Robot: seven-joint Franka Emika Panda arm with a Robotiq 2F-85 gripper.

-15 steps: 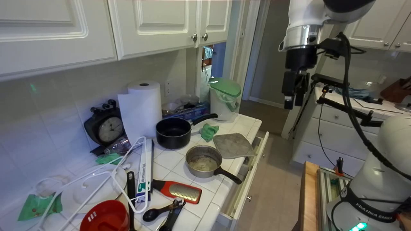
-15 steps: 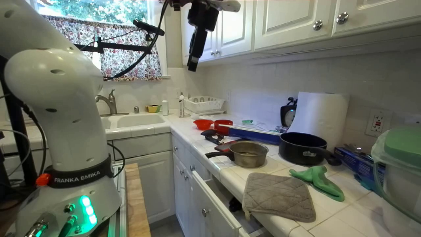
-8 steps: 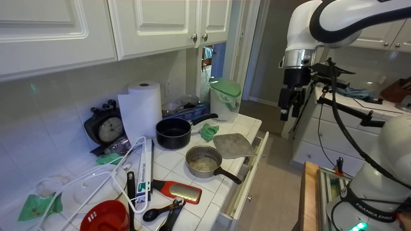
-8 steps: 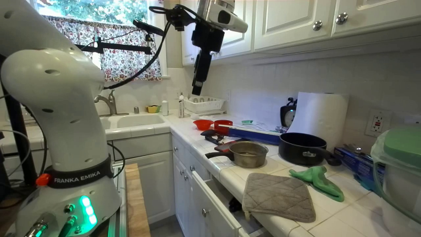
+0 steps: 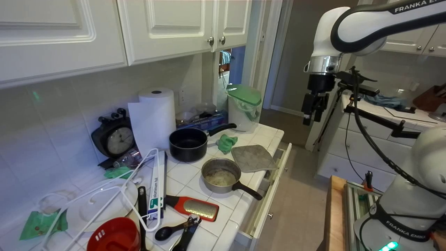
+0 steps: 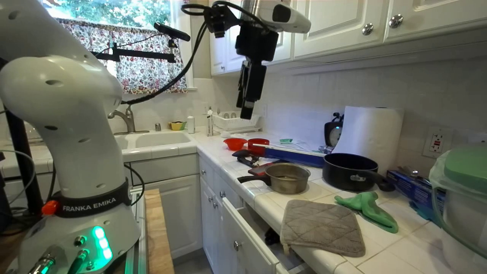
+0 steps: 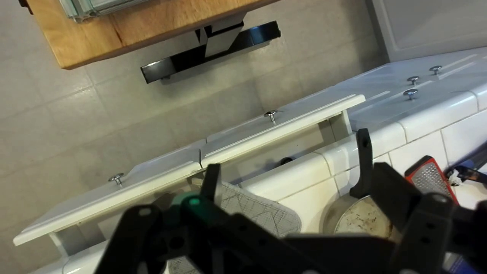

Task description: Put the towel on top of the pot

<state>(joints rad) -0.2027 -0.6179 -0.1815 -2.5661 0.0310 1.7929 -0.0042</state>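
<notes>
The towel (image 6: 323, 228), a grey quilted square of cloth, lies flat by the counter's front edge, one side reaching over the open drawer. Beside it stands the pot (image 5: 221, 177), a small silver-grey saucepan, upright and uncovered, its dark handle (image 5: 247, 191) pointing out past the edge. High above the floor in front of the counter, my gripper (image 5: 312, 119) points downward, well clear of both. In the wrist view its fingers (image 7: 211, 182) are spread wide with nothing held; they partly cover the towel (image 7: 258, 211) and the pot (image 7: 361, 219) beneath.
A black pot (image 6: 350, 175) and a green cloth scrap (image 6: 367, 211) sit behind the towel. The open drawer (image 7: 281, 140) juts out below. A red grater (image 5: 200, 208), white hangers (image 5: 122, 190) and a paper roll (image 5: 158, 120) crowd the counter. Cabinets (image 6: 335, 26) hang above.
My gripper has come down from higher up, then shifted to the right in an exterior view, nearer the counter things. Towel and pot have stayed where they were.
</notes>
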